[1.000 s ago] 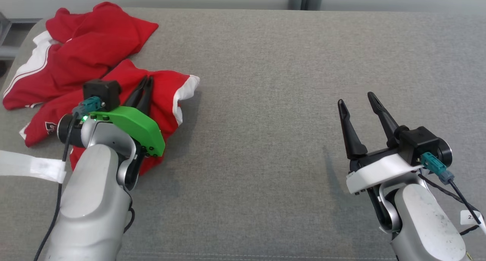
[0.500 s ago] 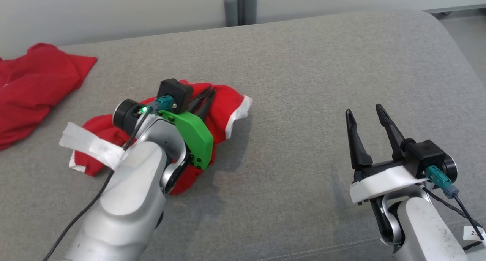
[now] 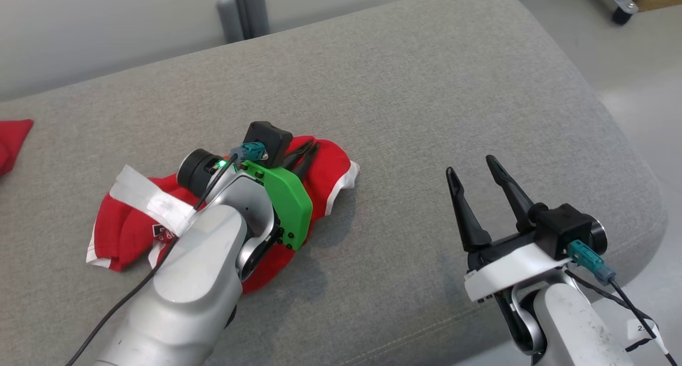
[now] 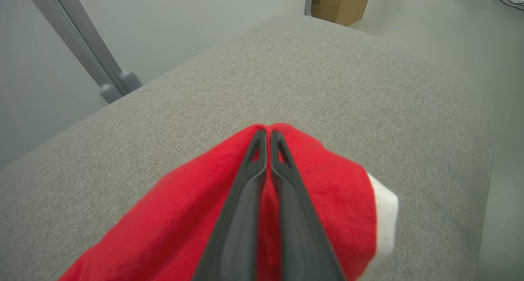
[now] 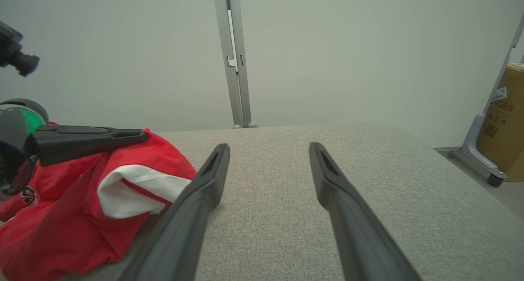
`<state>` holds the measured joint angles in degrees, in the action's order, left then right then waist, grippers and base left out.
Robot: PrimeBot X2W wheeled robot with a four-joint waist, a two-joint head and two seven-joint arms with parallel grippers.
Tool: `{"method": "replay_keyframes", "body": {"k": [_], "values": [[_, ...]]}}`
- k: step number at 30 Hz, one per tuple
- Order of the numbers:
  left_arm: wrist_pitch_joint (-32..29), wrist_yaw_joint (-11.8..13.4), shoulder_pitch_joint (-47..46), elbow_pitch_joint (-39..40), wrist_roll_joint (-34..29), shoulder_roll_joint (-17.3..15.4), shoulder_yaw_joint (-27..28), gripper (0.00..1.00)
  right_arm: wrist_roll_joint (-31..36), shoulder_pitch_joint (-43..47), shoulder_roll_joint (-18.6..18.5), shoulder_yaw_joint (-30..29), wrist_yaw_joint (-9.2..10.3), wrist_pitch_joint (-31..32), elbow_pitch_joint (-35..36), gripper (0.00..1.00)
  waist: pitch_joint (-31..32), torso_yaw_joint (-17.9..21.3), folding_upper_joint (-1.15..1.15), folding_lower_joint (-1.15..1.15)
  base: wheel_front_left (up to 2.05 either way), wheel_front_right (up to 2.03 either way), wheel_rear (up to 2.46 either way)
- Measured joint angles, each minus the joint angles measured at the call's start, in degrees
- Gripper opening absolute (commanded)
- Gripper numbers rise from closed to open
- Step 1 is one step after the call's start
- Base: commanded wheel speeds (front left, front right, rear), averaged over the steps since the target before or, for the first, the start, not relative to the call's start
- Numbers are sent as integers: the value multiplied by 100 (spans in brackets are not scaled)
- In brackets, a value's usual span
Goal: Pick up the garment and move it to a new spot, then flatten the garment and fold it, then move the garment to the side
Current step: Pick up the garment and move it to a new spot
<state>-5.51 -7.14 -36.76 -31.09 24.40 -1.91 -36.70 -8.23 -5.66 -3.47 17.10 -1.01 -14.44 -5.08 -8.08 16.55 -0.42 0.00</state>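
- The garment [image 3: 329, 175], a red piece with white trim, lies bunched left of centre on the grey padded bench [image 3: 426, 89]. In the head view its long axis runs from lower left to upper right, roughly along the left forearm.
- The left gripper [image 3: 312, 147] is directly over the garment's upper-right end. Its two fingers are pressed together on a fold of the red cloth.
- The left wrist view shows the left gripper [image 4: 267, 133] with no gap at the tips and cloth spilling out on both sides.
- In the right wrist view the pinched fold sits raised at the left gripper [image 5: 139, 136]. The rest of the garment [image 5: 82, 215] drapes down to the bench.
- The white-trimmed edge [image 3: 346, 184] faces the right side.
- The right gripper [image 3: 471, 166] hovers well apart to the right with its fingers spread wide, holding and touching nothing.
- Bare bench lies between the garment and the right gripper, so the carry likely has free room that way. The left arm is clearly the nearer one.
- Another red cloth [image 3: 11, 142] shows at the far left edge, apart from the held piece.
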Motion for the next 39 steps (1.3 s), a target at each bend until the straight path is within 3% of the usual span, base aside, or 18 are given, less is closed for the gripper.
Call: {"method": "replay_keyframes", "body": {"k": [3,5,6,10,16,32,39], "values": [[126,0,0,-111,-23,-8,10,2,-73,-18,18,25,-26,0,-27,100,-45,219,0,0,0,0,0],[256,0,0,-181,-40,-7,5,60,-101,-31,15,23,-34,1,-51,100,-75,341,0,0,0,0,0],[318,0,0,-183,-44,-7,-2,100,-110,-32,14,21,-44,0,-62,100,-89,389,0,0,0,0,0],[600,0,-1,-119,67,-4,-96,100,-142,-32,16,1,-47,1,-89,100,-139,464,0,0,0,0,0],[912,0,2,42,274,-5,-431,100,-167,-35,18,-122,-46,1,-113,100,-110,277,0,0,0,0,0],[1336,19,1068,-82,589,-37,-657,100,-176,52,-42,-525,-15,1,-229,100,150,-682,0,0,0,0,0],[1469,166,1543,-181,721,-53,-659,100,-174,167,-38,-471,-49,1,-299,100,334,-1119,0,0,0,0,0]]}}
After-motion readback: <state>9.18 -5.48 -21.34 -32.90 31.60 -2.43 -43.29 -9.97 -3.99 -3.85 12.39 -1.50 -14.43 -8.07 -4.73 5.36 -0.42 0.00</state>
